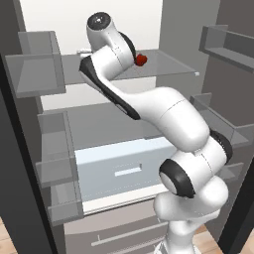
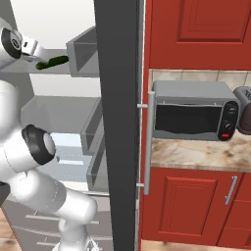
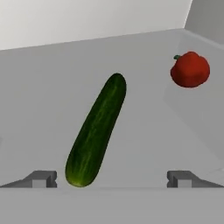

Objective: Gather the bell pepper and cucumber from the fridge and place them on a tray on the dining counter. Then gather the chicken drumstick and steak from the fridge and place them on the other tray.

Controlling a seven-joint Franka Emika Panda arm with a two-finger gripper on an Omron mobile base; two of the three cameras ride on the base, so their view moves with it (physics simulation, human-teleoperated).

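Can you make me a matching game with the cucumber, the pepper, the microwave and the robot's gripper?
Things:
1. cucumber
2. bell pepper
3. microwave
4. gripper

Descriptions:
A. silver box on the stone counter
B. open, holding nothing
C. red and round, on the fridge shelf
D. long and dark green, lying on the fridge shelf

Pairs: 1-D, 2-C, 3-A, 4-B

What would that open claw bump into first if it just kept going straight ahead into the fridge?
Most likely the cucumber: its near end lies between the open gripper's fingertips, nearer one tip. The bell pepper sits farther back and off to one side. Depth is hard to judge.
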